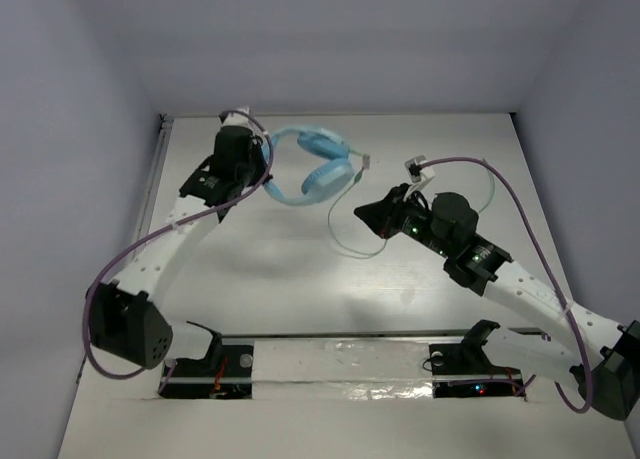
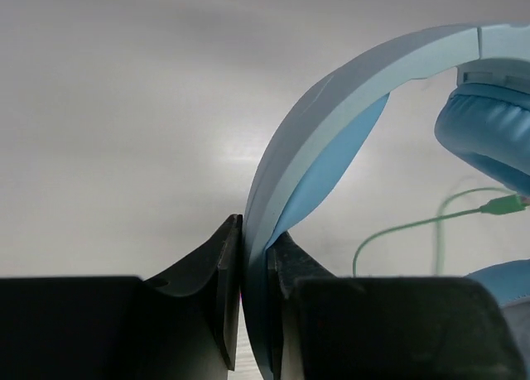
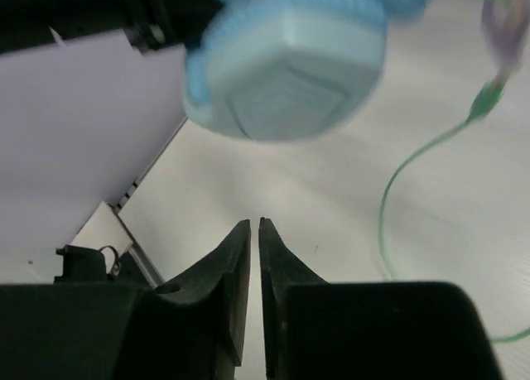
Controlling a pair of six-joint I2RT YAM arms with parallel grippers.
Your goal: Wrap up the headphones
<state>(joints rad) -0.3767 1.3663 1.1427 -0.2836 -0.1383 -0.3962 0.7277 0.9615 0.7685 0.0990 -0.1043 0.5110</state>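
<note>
1. At the far left of the counter [image 1: 300, 279], your left tool [image 2: 255, 239] is pinching the headphones [image 1: 310, 164] by the headband [image 2: 331, 107]; both black fingers press flat against the light blue band, one on each side.
2. From that grip the headband arches up and off to the right in the left wrist view, ending at a padded earcup [image 2: 489, 140] at the frame's right edge.
3. In the top view the headphones sit between your two arms, toward the back of the counter, with the two earcups pointing toward the right arm. They appear to be held above the surface rather than lying on it.
4. Your right tool [image 3: 254, 231] is pressed together, with only a thin slit between the fingers and nothing in it.
5. Seen from above, it points at the headphones from just beside them, without touching.
6. Its wrist camera shows the back of one earcup blurred, above and ahead of the fingertips.
7. The thin pale green cable [image 3: 397, 181] runs to the right of those fingers, apart from them, and loops across the counter in front of the headphones.
8. A green plug [image 2: 501, 204] shows below the earcup in the left wrist view.
</note>
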